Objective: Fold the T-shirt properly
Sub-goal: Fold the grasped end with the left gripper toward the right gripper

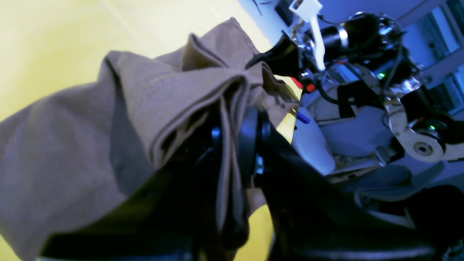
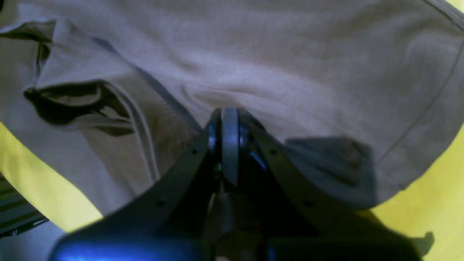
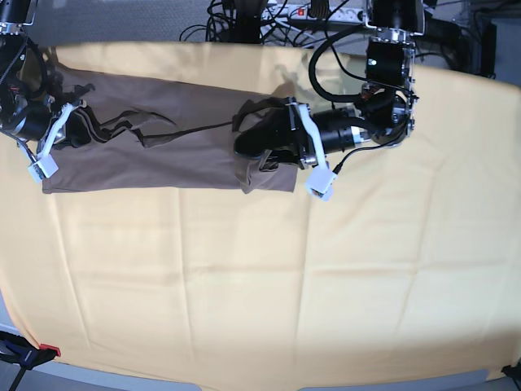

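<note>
The taupe-brown T-shirt [image 3: 163,151] lies stretched sideways across the back of the yellow cloth [image 3: 260,269]. It is lifted and bunched at both ends. On the right end in the base view, my left gripper [image 3: 247,149] is shut on a gathered bundle of the fabric. The left wrist view shows folds of the T-shirt [image 1: 174,98] pinched between the black fingers [image 1: 250,141]. My right gripper [image 3: 75,124] holds the opposite end. In the right wrist view it [image 2: 230,119] is shut, its tips biting into a fold of the T-shirt [image 2: 290,65].
Cables and a power strip [image 3: 317,11] lie behind the table's far edge. The yellow cloth covers the whole tabletop in front of the shirt. A clamp [image 3: 32,353] sits at the near left corner. The right arm [image 1: 348,40] shows beyond the shirt in the left wrist view.
</note>
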### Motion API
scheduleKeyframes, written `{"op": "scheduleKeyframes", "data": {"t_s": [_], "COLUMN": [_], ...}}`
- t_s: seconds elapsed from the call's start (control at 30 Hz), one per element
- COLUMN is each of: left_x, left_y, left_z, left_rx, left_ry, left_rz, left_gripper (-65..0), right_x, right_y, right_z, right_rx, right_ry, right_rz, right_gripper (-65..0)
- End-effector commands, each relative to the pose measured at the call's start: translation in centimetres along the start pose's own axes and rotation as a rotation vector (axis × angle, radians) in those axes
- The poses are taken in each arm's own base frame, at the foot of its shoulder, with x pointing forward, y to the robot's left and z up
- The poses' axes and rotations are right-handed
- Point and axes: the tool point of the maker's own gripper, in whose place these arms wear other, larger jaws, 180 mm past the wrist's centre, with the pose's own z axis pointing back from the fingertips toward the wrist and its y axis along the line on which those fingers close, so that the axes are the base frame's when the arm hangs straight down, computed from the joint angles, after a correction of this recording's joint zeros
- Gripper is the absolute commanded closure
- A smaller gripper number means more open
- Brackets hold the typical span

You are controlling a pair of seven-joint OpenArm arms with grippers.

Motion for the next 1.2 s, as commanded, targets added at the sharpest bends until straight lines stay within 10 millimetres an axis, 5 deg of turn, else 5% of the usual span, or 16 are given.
{"op": "scheduleKeyframes", "data": {"t_s": [0.0, 0.07, 0.2, 0.27, 0.37, 0.5, 0.57, 0.63, 0.8, 1.0, 1.17], "left_x": [1.6, 1.7, 1.9, 1.8, 1.7, 1.7, 1.8, 1.7, 1.9, 3.0, 3.4], "left_y": [-0.8, -1.2, -1.7, -1.6, -1.5, -1.5, -1.4, -0.7, 0.9, 3.3, 4.5], "left_z": [-0.4, -1.0, -1.6, -1.7, -1.7, -1.6, -1.5, -1.2, 0.1, 3.8, 6.1], "left_rx": [-0.03, -0.044, -0.061, -0.054, -0.05, -0.05, -0.044, -0.012, 0.06, 0.158, 0.214], "left_ry": [-0.057, -0.066, -0.081, -0.074, -0.07, -0.07, -0.072, -0.063, -0.067, -0.103, -0.098], "left_rz": [-0.028, -0.025, -0.018, -0.023, -0.023, -0.024, -0.025, -0.034, -0.042, -0.051, -0.066], "left_gripper": [0.0, -0.8, -33.5, -38.9, -38.8, -37.0, -24.2, -1.5, 0.0, 0.0, 0.0], "right_x": [1.5, 1.5, 1.5, 1.5, 1.7, 2.7, 4.2, 6.3, 9.7, 6.3, 2.1], "right_y": [-0.4, -0.4, -0.4, -0.4, -0.4, -0.4, -0.1, 0.2, -2.3, -5.7, -7.3], "right_z": [0.8, 0.8, 0.8, 0.8, 0.8, 1.0, 1.4, 2.3, 6.5, 9.8, 9.3], "right_rx": [-0.01, -0.01, -0.01, -0.01, -0.009, 0.001, 0.028, 0.051, -0.053, -0.181, -0.205], "right_ry": [-0.041, -0.041, -0.041, -0.041, -0.047, -0.076, -0.132, -0.214, -0.357, -0.339, -0.316], "right_rz": [0.024, 0.024, 0.024, 0.024, 0.024, 0.026, 0.017, 0.012, 0.023, -0.129, -0.331], "right_gripper": [0.0, 0.0, 0.0, 0.0, 0.0, -16.3, -25.4, -30.1, -32.2, -36.5, -36.5]}}
